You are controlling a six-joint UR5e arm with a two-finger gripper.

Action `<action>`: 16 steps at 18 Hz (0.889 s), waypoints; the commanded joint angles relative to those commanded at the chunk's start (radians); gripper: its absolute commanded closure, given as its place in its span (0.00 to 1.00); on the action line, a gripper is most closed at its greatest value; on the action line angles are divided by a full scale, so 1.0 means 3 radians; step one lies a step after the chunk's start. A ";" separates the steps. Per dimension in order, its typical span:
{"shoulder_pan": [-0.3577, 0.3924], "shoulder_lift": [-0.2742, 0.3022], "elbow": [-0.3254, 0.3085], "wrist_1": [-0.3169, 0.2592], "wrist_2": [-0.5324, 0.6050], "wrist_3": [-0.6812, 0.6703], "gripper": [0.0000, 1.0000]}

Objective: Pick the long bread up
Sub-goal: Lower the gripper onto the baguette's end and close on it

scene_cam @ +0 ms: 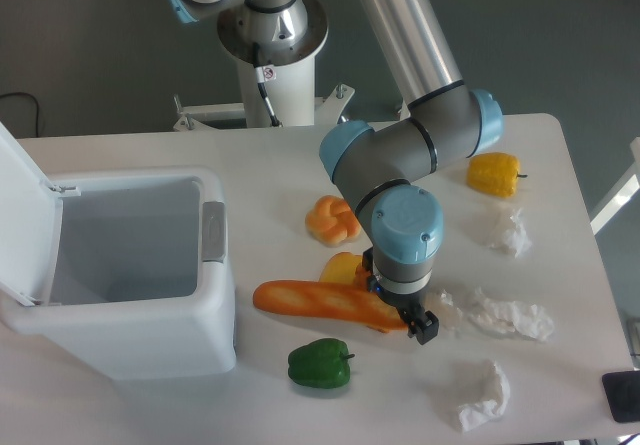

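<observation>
Gripper (398, 310) sits over the right end of the long bread (318, 301), mid-table; finger state can't tell. Toast slice (343, 266) touches the bread's far side, green pepper (320, 363) just near, white bin (130, 270) left.

I can read no words or numbers here; the small red-and-white sticker (266, 73) on my base is illegible.

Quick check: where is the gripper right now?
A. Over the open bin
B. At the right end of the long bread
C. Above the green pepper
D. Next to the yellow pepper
B: the gripper sits over the long bread's right end, far from the bin.
</observation>
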 joint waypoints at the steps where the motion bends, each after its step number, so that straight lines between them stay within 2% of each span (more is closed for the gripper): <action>1: 0.0000 0.0010 0.0000 -0.0005 0.0005 0.0021 0.10; 3: 0.0000 0.0021 -0.0041 -0.0010 0.0005 0.0031 0.01; 12: -0.0036 -0.0015 -0.0118 0.0000 0.0261 0.0093 0.00; 13: -0.0036 -0.0005 -0.0102 0.0005 0.0261 0.0098 0.03; 16: -0.0031 0.0026 -0.0082 -0.0010 0.0261 0.0098 0.41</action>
